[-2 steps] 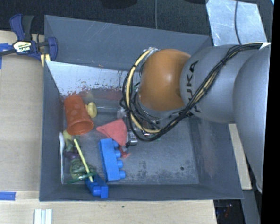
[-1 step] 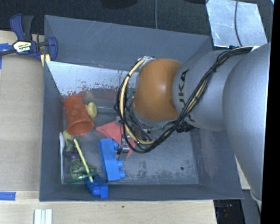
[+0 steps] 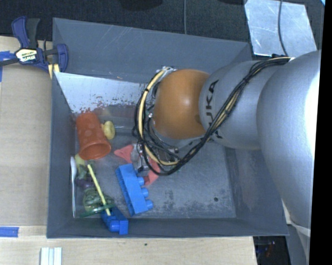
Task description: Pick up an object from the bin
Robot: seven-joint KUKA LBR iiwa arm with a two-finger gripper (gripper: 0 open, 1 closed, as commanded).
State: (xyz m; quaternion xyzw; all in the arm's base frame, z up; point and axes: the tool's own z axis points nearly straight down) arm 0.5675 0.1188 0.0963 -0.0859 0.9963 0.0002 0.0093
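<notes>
Your gripper sits low in the bin, a little left of the floor's middle, tucked under the orange wrist cover and its loop of cables, which mask most of it from you. What the coming move turns on is the blue block: it lies just on the camera-side of the gripper, its upper end touching or all but touching the tool, and its long axis slants from there towards the bin's edge nearest the camera, leaning a little right. A flat pink piece pokes out on the gripper's left, and a pink-red corner shows on its right beside the block, so the tool looks to stand over that piece. You cannot tell whether that is one thing or two. Whether the gripper is wide, narrow or closed on something you cannot tell either, and nothing is plainly held. If you go for the block, take it across its short width, square to the slant. The orange cup appears to lie on its side well off towards the left wall, with a small yellow thing just beside it, and a clear packet and a small blue piece fill the camera-side left corner
</notes>
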